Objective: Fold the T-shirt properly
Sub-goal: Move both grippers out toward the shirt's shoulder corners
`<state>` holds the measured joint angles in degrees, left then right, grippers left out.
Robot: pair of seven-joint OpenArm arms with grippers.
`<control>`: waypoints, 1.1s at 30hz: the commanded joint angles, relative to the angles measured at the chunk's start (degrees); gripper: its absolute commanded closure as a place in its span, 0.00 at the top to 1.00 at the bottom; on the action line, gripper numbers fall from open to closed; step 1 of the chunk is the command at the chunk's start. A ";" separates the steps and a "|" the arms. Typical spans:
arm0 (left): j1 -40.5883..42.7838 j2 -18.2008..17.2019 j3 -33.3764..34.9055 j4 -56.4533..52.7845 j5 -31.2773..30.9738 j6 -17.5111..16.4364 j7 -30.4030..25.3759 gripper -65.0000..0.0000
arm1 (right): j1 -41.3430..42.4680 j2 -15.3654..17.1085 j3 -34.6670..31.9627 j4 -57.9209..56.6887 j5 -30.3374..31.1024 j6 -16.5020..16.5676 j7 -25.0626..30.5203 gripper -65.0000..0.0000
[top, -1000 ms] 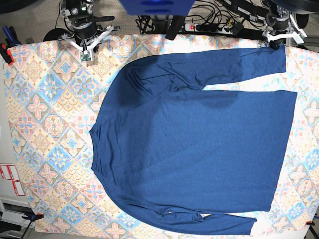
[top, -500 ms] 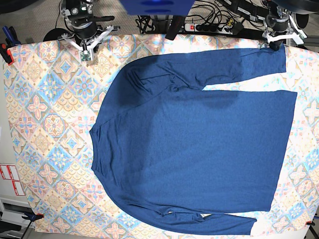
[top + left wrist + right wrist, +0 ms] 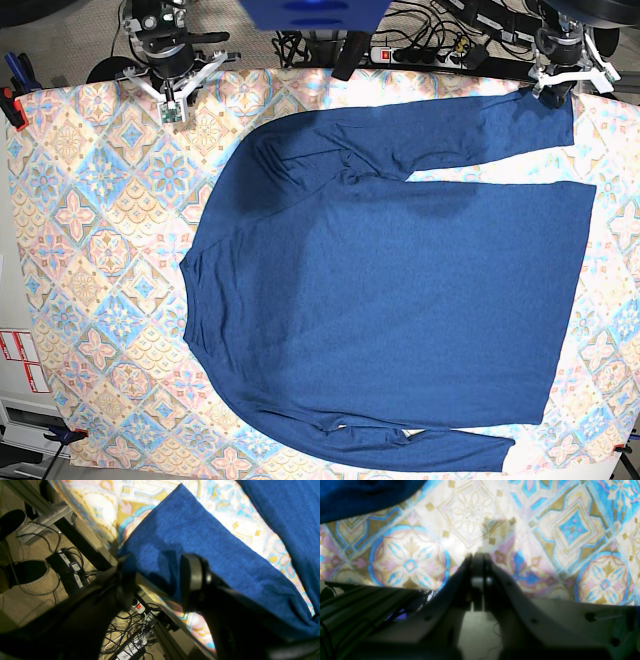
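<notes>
While the left gripper sits at the cuff of the T-shirt, its jaws stand spread, one dark finger on either side of the sleeve's end at the worktop's edge; whether they touch the cloth cannot be told. In the base view this gripper is at the upper right of the frame, right at the tip of the upper sleeve.

The right gripper has its jaws pressed together with nothing between them, hovering over bare tablecloth; a corner of blue fabric shows at the upper left of its wrist view. In the base view it sits at the upper left, well apart from the garment.

The shirt lies flat across the middle and right of the frame, neck toward the left, hem toward the right, one sleeve along the top and one along the bottom edge.

Below the worktop edge in the left wrist view lies a power strip with a lit red switch; labels on nearby gear are too blurred to read. Red-and-white stickers at the lower left are unreadable.
</notes>
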<state>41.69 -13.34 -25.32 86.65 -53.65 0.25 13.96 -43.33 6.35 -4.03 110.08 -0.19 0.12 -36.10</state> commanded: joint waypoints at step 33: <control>-3.41 -0.68 -0.39 -5.64 0.07 -2.76 -0.99 0.16 | 0.21 0.20 -0.06 0.99 -0.12 -0.16 0.80 0.00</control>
<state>37.98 -13.32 -25.36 80.36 -53.76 -0.32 13.89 -42.72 6.37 -4.12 110.06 -0.16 0.12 -36.27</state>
